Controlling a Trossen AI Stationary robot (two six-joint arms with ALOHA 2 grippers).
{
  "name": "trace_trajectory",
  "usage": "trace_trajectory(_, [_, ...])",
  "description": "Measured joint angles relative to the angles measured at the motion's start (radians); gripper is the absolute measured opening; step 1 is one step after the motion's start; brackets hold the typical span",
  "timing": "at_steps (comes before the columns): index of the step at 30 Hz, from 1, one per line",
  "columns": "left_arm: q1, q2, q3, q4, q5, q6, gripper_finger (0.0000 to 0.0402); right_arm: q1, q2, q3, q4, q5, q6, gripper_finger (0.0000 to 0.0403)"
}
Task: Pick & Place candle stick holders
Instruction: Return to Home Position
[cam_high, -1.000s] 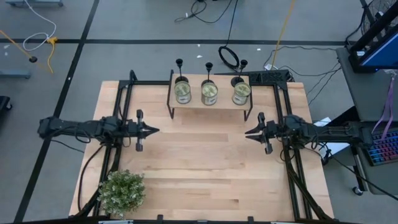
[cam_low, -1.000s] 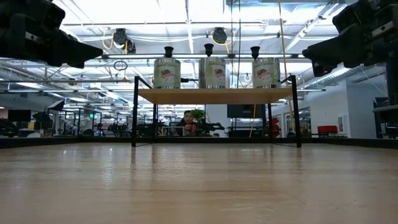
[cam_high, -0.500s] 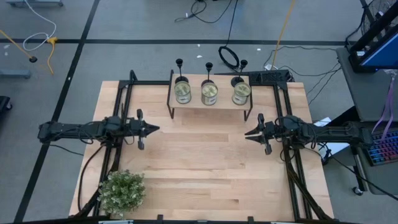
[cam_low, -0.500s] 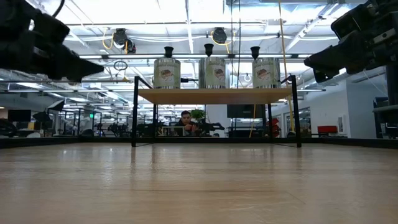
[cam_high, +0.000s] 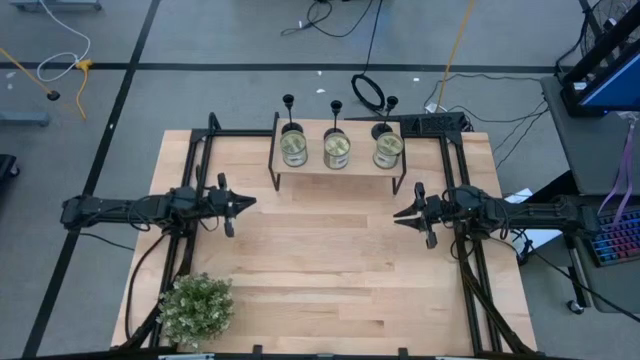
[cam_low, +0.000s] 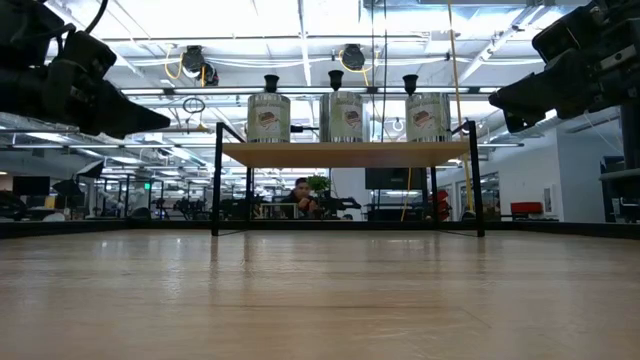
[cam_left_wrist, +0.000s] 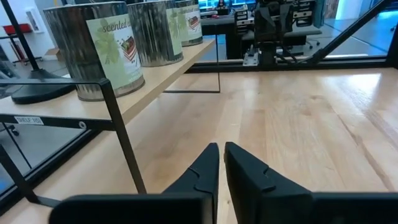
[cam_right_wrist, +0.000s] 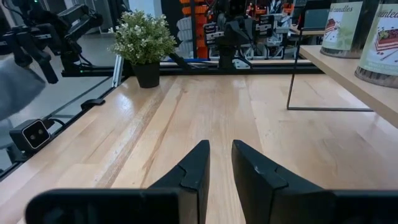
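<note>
Three black candle stick holders (cam_high: 288, 103) (cam_high: 336, 106) (cam_high: 391, 103) stand upright on the far side of a small wooden shelf (cam_high: 338, 168), each behind a tin. Their cups show above the tins in the low view (cam_low: 271, 82) (cam_low: 336, 78) (cam_low: 410, 83). One round base (cam_left_wrist: 36, 92) rests on the shelf board. My left gripper (cam_high: 250, 203) hovers shut and empty above the table, left of the shelf; it also shows in the left wrist view (cam_left_wrist: 221, 149). My right gripper (cam_high: 397, 213) hovers slightly open and empty to the right, also in the right wrist view (cam_right_wrist: 221, 146).
Three labelled metal tins (cam_high: 338, 150) stand in a row on the shelf in front of the holders. The shelf has thin black metal legs (cam_left_wrist: 124, 146). A potted plant (cam_high: 196, 308) stands at the table's near left corner. Bare tabletop (cam_high: 320, 260) lies between the arms.
My left gripper has sunk a little toward the table and turned slightly toward the shelf, staying shut and empty.
</note>
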Motion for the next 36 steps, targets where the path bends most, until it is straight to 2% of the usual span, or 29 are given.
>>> trace_trajectory(17, [-0.010,0.000,0.001,0.001,0.000,-0.005,0.0037,0.000,0.000,0.000,0.000,0.000,0.000,0.0059])
trace_trajectory(36, [-0.230,0.000,0.001,0.000,0.003,-0.005,0.0037,0.000,0.000,0.000,0.000,0.000,0.000,0.0059])
